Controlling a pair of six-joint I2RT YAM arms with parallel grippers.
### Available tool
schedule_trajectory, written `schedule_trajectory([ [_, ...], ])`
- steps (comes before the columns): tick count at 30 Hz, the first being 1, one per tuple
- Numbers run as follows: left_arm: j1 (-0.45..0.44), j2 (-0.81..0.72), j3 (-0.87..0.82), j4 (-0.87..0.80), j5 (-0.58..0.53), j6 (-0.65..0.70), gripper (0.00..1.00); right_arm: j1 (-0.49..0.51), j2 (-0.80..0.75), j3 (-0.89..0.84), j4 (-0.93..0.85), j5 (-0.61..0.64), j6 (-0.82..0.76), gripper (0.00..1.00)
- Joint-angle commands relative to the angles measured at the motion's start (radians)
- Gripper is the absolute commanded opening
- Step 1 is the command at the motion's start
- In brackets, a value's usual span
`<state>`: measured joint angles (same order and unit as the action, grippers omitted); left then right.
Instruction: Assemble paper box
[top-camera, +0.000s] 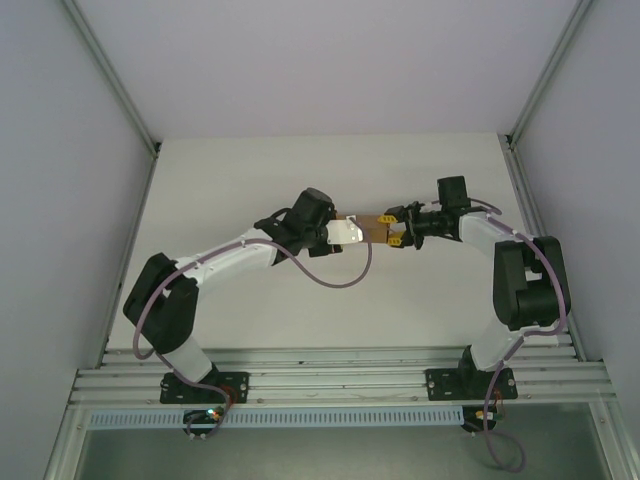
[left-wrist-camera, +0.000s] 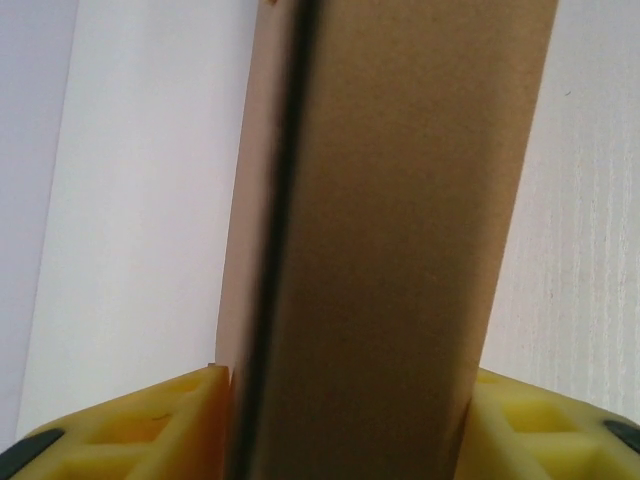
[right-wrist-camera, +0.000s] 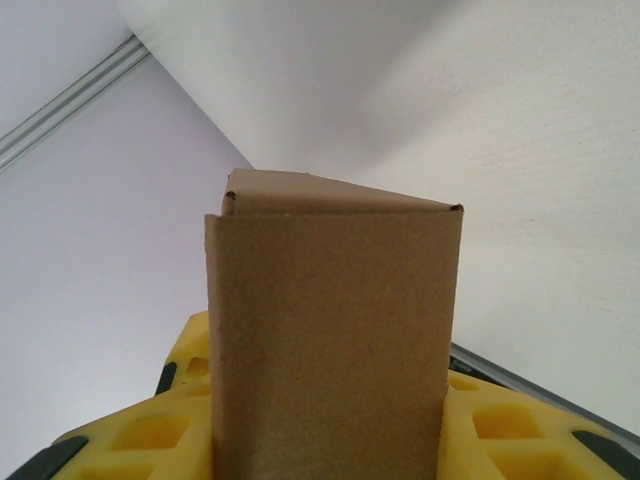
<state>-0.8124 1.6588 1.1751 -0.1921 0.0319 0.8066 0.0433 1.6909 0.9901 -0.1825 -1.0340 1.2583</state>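
A small brown paper box (top-camera: 372, 228) hangs above the middle of the table, held from both ends. My left gripper (top-camera: 352, 232) is shut on its left end, and in the left wrist view the cardboard (left-wrist-camera: 400, 240) runs up between the yellow fingers (left-wrist-camera: 170, 425), with a dark seam down its left side. My right gripper (top-camera: 394, 228) is shut on the right end. In the right wrist view the paper box (right-wrist-camera: 335, 340) stands between yellow fingers (right-wrist-camera: 510, 430), a folded flap showing behind its top edge.
The white table (top-camera: 300, 180) stretches behind and in front of the arms. Grey walls with metal frame rails (top-camera: 110, 80) close in the left, right and back. An aluminium rail (top-camera: 340, 375) carries both arm bases at the near edge.
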Motion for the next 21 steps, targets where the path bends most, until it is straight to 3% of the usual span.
schedule_trajectory([
  [1, 0.001, 0.013, 0.032, 0.049, -0.012, -0.009, 0.49, 0.0, -0.021, -0.024, 0.008, -0.08, 0.008, 0.39],
  [3, 0.001, 0.016, 0.04, 0.047, 0.001, -0.011, 0.47, -0.003, -0.026, -0.026, 0.012, -0.087, 0.002, 0.5],
  [5, 0.001, 0.02, 0.054, 0.02, 0.007, -0.011, 0.45, -0.015, -0.04, -0.031, 0.009, -0.069, -0.016, 0.79],
  [7, 0.005, 0.024, 0.071, -0.038, 0.022, -0.01, 0.45, -0.038, -0.074, -0.033, 0.007, -0.011, -0.057, 0.95],
  [10, 0.015, 0.028, 0.099, -0.154, 0.051, -0.032, 0.43, -0.096, -0.131, 0.012, -0.111, 0.134, -0.271, 1.0],
  [12, 0.024, 0.038, 0.146, -0.283, 0.114, -0.045, 0.42, -0.118, -0.171, 0.045, -0.234, 0.365, -0.447, 1.0],
  [14, 0.034, 0.059, 0.189, -0.379, 0.144, -0.079, 0.36, -0.119, -0.235, 0.021, -0.228, 0.566, -0.564, 1.0],
  [16, 0.048, 0.088, 0.229, -0.498, 0.182, -0.067, 0.36, -0.116, -0.332, -0.065, -0.091, 0.634, -0.64, 0.99],
  [19, 0.06, 0.133, 0.278, -0.581, 0.171, -0.094, 0.36, -0.115, -0.493, -0.258, 0.246, 0.614, -0.726, 0.99],
  [21, 0.072, 0.159, 0.315, -0.648, 0.218, -0.094, 0.37, -0.114, -0.558, -0.361, 0.446, 0.476, -0.835, 1.0],
])
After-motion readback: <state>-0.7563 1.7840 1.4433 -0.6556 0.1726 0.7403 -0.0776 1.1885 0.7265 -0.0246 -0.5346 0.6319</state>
